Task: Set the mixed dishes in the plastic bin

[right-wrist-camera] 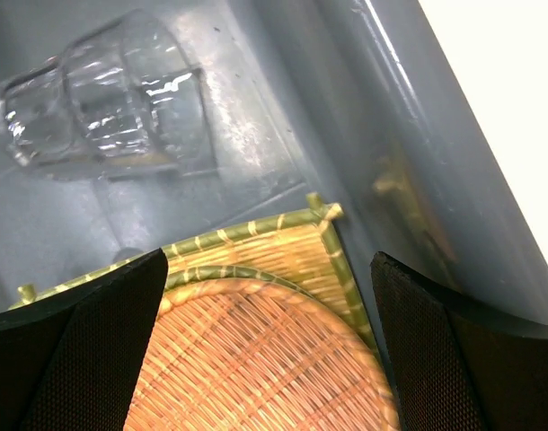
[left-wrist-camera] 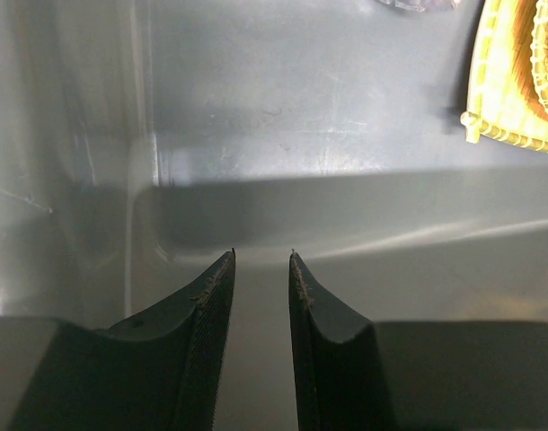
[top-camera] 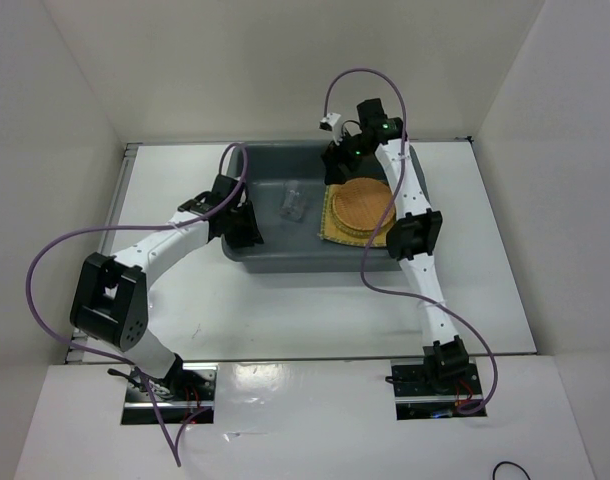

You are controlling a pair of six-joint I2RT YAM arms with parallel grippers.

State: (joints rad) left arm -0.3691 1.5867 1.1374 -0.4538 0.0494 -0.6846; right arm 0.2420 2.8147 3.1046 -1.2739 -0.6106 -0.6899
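Note:
The grey-blue plastic bin (top-camera: 285, 258) sits mid-table. Inside on its right lies the square yellow woven mat (top-camera: 328, 228), with a green-rimmed straw-coloured disc (right-wrist-camera: 225, 273) on it and the orange-brown disc (top-camera: 363, 205) on top. One clear glass cup lies on its side on the bin floor to the left of the mat. My right gripper (top-camera: 341, 160) hangs wide open and empty just above the mat's far corner (right-wrist-camera: 321, 235). My left gripper (top-camera: 253, 226) is inside the bin by its left wall, with its jaws narrowly parted and empty.
The bin's far wall (right-wrist-camera: 418, 135) rises close beside my right fingers, with white table (right-wrist-camera: 508, 81) beyond it. In the left wrist view, bare bin floor (left-wrist-camera: 301, 99) lies ahead, with the mat's edge (left-wrist-camera: 490, 99) at upper right. White walls enclose the table.

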